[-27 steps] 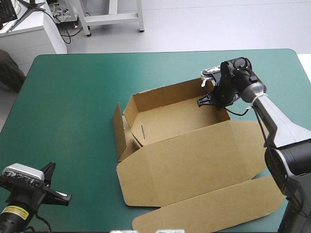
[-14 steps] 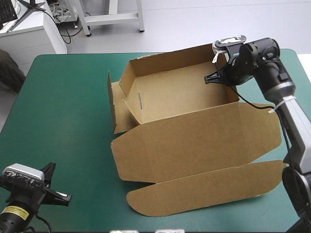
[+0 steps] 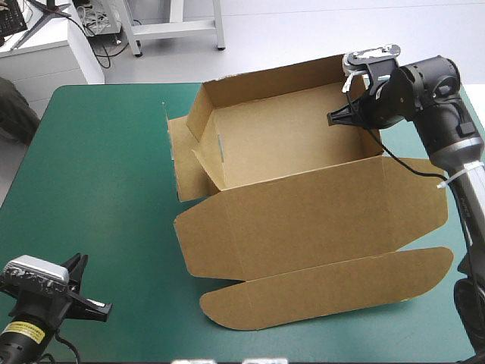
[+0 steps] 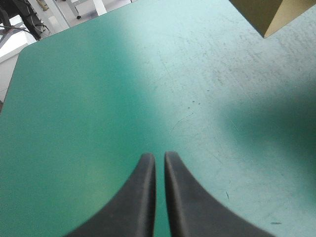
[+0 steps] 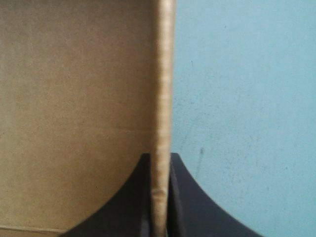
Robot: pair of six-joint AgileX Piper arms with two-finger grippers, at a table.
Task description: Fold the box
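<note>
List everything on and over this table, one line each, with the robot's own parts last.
Table cover: one, teal-green, fills most of the high view.
Cut cardboard box: one, brown, from the middle to the right of the table; an open tray with walls raised toward the far edge and the lid flat toward the near edge.
Left gripper: one, black fingers, shut on nothing, over bare cover near the table's near left corner, apart from the box.
Right gripper: one, black fingers, shut on the box's wall at the tray's far right corner.
</note>
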